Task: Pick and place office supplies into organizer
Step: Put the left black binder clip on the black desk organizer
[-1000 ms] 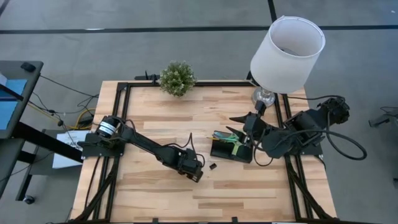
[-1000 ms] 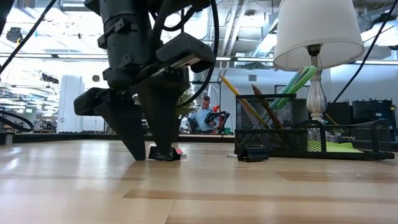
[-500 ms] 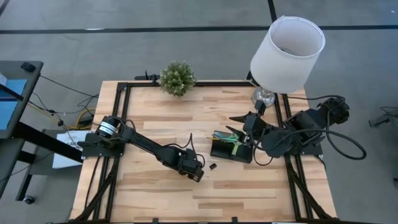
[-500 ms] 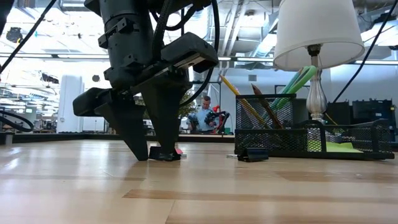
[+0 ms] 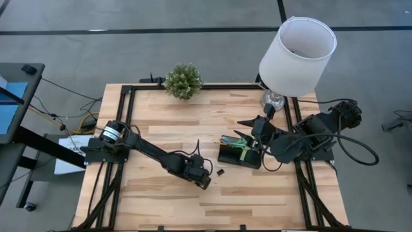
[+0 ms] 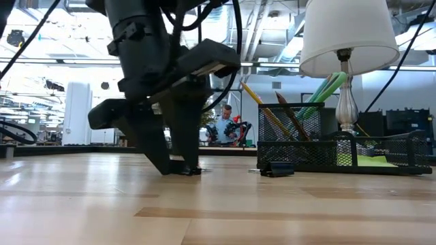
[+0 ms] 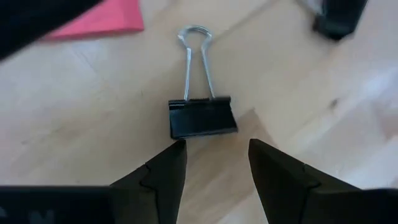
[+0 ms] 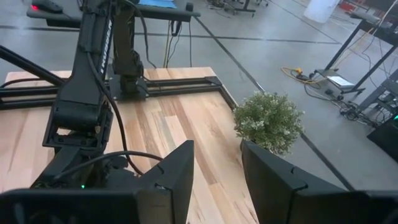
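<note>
The wooden table is seen from above, with both dark arms reaching in over it. A white-shaded lamp stands at the far right corner, behind the right gripper, and a small potted plant is placed at the far edge, well apart from both grippers. The black mesh organizer lies just beside and below the right gripper, which hangs idle above it; in the right wrist view its fingers are held apart with nothing between them. In the low view the raised back section of the organizer is shown holding a yellow pencil, brown pens and green scissor handles, while a lime-green sticky-note pad is seen in the lower tray.

The left gripper is lowered to the tabletop near the table's centre, to the left of the organizer. Its fingers are spread, and no object is gripped. A small black binder clip lies flat on the wood just ahead of the fingertips, its wire handles pointing away from the gripper; whether the tips touch it cannot be told. A pink eraser lies beyond the clip. A second binder clip rests between the left gripper and the organizer, just beside the latter's front wall.
</note>
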`<state>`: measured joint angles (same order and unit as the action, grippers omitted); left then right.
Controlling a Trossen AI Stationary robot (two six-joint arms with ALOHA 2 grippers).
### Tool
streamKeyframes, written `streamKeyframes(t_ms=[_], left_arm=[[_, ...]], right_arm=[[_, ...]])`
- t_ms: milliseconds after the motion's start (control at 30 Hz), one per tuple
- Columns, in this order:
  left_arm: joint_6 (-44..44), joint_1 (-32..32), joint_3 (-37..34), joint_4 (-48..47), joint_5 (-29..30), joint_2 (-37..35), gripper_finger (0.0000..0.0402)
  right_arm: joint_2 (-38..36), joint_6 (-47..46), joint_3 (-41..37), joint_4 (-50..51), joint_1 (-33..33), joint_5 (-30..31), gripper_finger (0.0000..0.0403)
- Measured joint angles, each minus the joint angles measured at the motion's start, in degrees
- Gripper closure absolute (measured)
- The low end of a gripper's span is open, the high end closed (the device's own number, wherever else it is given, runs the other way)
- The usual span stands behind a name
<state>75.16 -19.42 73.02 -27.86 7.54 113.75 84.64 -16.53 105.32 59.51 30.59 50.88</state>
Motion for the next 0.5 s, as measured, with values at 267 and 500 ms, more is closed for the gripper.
streamKeyframes(t_ms=[267,500], left_arm=[[3.63,0.49,1.8,-4.0,-0.74,0.15,0.0232],[3.35,0.57,6.77,-13.48,2.06,0.11,0.0221]], right_arm=[[0.0,0.0,0.0,0.0,0.0,0.01,0.0274],[0.0,0.0,0.0,0.0,0.0,-0.01,0.0274]])
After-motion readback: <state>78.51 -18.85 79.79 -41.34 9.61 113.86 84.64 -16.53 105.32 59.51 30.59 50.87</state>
